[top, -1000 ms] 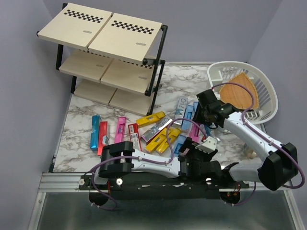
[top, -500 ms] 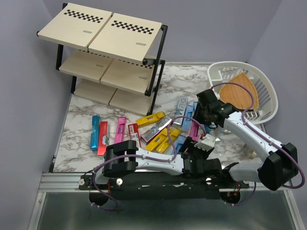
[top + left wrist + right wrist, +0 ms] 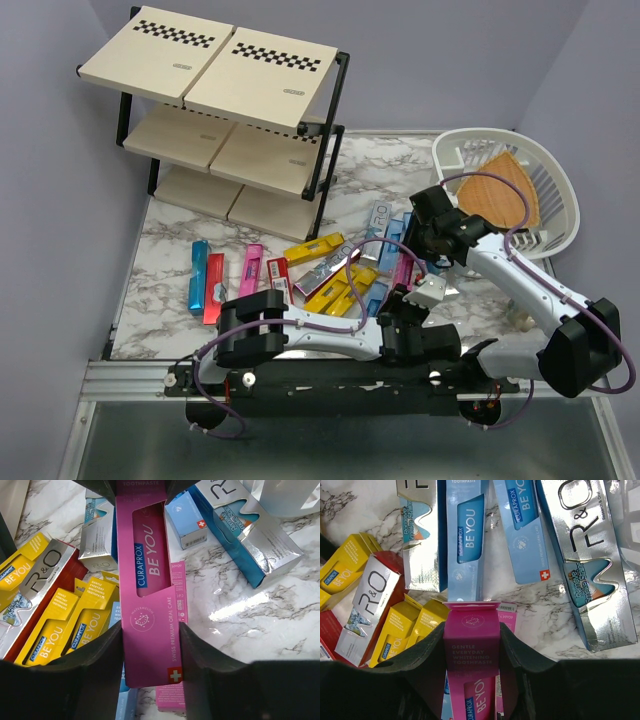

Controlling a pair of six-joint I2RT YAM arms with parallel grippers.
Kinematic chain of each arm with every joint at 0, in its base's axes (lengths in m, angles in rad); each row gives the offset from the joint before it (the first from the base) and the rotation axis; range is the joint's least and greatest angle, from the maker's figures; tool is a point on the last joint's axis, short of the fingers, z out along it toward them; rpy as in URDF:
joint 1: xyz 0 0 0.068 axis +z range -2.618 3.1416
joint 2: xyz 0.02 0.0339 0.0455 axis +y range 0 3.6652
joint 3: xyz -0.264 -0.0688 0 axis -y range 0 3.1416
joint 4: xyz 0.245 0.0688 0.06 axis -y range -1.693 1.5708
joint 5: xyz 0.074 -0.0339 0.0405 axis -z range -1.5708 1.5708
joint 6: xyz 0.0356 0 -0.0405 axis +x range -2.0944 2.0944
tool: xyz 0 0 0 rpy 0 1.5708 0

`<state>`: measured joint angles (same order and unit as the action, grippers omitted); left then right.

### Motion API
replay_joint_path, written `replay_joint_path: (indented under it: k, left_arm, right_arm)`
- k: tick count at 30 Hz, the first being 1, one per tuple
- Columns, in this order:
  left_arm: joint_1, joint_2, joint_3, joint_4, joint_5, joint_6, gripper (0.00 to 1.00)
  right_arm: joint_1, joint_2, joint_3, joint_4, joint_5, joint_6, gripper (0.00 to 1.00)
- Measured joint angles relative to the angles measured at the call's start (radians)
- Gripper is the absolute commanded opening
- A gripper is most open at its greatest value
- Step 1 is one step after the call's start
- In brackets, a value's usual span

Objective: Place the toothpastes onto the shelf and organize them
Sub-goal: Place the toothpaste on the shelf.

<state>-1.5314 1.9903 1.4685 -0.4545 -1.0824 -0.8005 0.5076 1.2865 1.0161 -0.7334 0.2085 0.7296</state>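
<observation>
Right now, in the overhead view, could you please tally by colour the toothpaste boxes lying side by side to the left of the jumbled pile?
Light blue box: 1
Red boxes: 2
Pink box: 1
Total: 4

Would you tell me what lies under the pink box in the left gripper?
A second pink box and a light blue box peek out; the rest is covered.
</observation>
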Motion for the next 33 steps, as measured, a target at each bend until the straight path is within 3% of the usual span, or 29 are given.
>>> replay_joint_path:
  k: [7, 11, 12, 20, 21, 27, 33]
  left_arm:
    - [0.001, -0.017, -0.024, -0.003, -0.001, -0.008, 0.29]
    - [0.001, -0.063, -0.074, -0.006, 0.018, -0.008, 0.27]
    - [0.001, -0.072, -0.083, -0.006, 0.023, -0.008, 0.27]
    - [0.017, -0.244, -0.215, -0.025, 0.085, -0.009, 0.26]
    - [0.021, -0.272, -0.235, -0.03, 0.097, -0.011, 0.27]
    - [0.085, -0.5, -0.393, -0.089, 0.173, -0.042, 0.27]
    - [0.215, -0.781, -0.582, -0.169, 0.232, -0.083, 0.28]
  right_arm:
    - [0.0, -0.009, -0.001, 0.01, -0.019, 0.007, 0.6]
    - [0.0, -0.086, -0.019, 0.053, -0.047, 0.006, 0.7]
    - [0.0, -0.109, -0.021, 0.063, -0.049, 0.003, 0.78]
    - [0.0, -0.307, -0.042, 0.144, -0.067, -0.067, 0.93]
    - [0.0, -0.33, -0.053, 0.149, -0.067, -0.082, 0.99]
    - [0.0, -0.491, -0.171, 0.2, -0.065, -0.183, 1.0]
    - [0.0, -0.632, -0.292, 0.262, -0.053, -0.269, 1.0]
